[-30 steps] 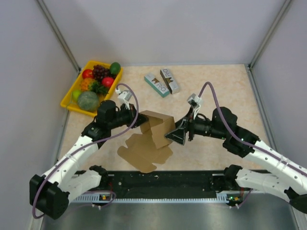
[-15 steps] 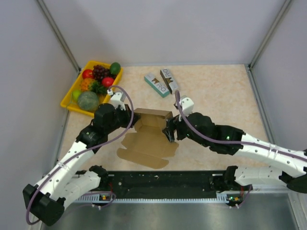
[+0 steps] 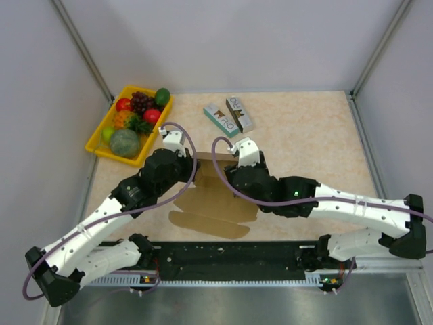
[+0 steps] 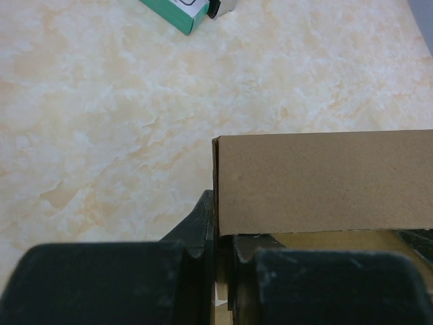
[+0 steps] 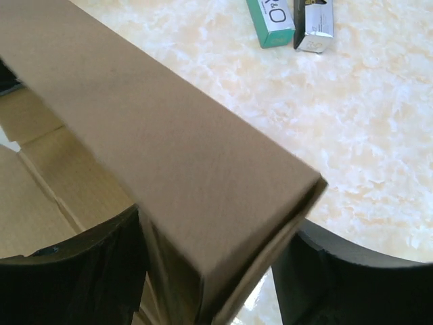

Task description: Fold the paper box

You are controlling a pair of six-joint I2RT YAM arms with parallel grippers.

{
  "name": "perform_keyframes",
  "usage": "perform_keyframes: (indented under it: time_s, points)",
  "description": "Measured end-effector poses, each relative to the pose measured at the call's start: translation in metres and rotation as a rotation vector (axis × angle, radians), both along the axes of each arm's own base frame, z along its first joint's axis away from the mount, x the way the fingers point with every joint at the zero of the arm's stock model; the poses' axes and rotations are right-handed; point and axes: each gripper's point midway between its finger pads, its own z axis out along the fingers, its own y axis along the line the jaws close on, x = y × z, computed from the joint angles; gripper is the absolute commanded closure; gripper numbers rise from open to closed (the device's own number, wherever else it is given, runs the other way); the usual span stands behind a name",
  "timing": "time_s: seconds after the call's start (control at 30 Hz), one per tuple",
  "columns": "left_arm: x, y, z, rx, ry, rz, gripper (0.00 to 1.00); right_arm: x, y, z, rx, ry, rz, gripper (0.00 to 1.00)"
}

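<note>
The paper box [image 3: 215, 198] lay in the middle of the table [image 3: 318, 128], between the two arms. Its far wall stood up. Its flat flaps lay spread out toward the near edge of the table.

The left gripper [image 4: 220, 254] was clenched tight on the left end edge of that standing wall. The right gripper [image 5: 218, 227] was spread wide, with one finger on each side of the wall's other corner. A thin bit of table showed between the cardboard and one finger, so it was not squeezing.

Past the box, the teal box [image 3: 220, 120] and the silver box [image 3: 239, 113] lay side by side, well apart from the cardboard. The yellow tray [image 3: 95, 144] of fruit sat in the far left corner, near the left arm. Wide tabletop showed to the right of the box, all the way to the side wall.
</note>
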Motion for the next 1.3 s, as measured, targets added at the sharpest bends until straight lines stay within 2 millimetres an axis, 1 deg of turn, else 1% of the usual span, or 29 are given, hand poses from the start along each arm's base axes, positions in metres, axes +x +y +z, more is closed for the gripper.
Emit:
perform_keyframes:
  time_s: [0.13,0.23,0.3,0.33,0.37,0.47,0.57,0.67,0.77,0.83,0.97,1.07,1.2,1.3]
  points:
    - [-0.001,0.001,-0.002,0.014,0.002,0.022,1.00,-0.006,-0.002,0.011,0.042,0.004,0.038,0.37]
    - [-0.002,-0.003,0.005,-0.002,-0.004,0.020,1.00,-0.013,-0.006,0.026,0.122,-0.001,0.079,0.39]
    - [-0.002,-0.005,0.011,-0.015,-0.012,0.017,1.00,-0.019,-0.007,0.033,0.170,0.000,0.114,0.36]
    - [-0.002,-0.005,0.013,-0.019,-0.015,0.017,1.00,-0.021,-0.007,0.036,0.190,0.000,0.129,0.32]
    - [-0.002,-0.006,0.015,-0.021,-0.018,0.017,1.00,-0.023,-0.005,0.039,0.205,0.003,0.144,0.27]
    - [0.000,0.000,0.015,-0.006,-0.023,0.045,1.00,-0.029,0.003,0.041,0.225,0.017,0.196,0.22]
    - [0.001,0.004,0.012,0.013,-0.017,0.060,1.00,-0.036,0.009,0.041,0.235,0.037,0.248,0.20]
    - [0.000,0.005,0.010,0.017,-0.013,0.060,1.00,-0.042,0.010,0.044,0.263,0.052,0.287,0.19]
    - [0.000,0.004,0.010,0.018,-0.011,0.055,1.00,-0.048,0.003,0.053,0.312,0.052,0.317,0.18]
    - [-0.001,0.003,0.008,0.020,-0.005,0.048,1.00,-0.055,-0.005,0.061,0.364,0.048,0.351,0.18]
    - [0.000,0.004,0.001,0.055,0.008,0.047,1.00,-0.074,-0.019,0.079,0.469,0.041,0.447,0.16]
    - [0.000,0.004,-0.004,0.070,0.019,0.046,1.00,-0.087,-0.024,0.086,0.518,0.041,0.504,0.16]
    - [0.000,0.004,-0.004,0.071,0.020,0.042,1.00,-0.088,-0.030,0.089,0.544,0.028,0.511,0.20]
    - [-0.001,0.003,-0.004,0.069,0.023,0.035,1.00,-0.079,-0.035,0.085,0.525,0.014,0.457,0.21]
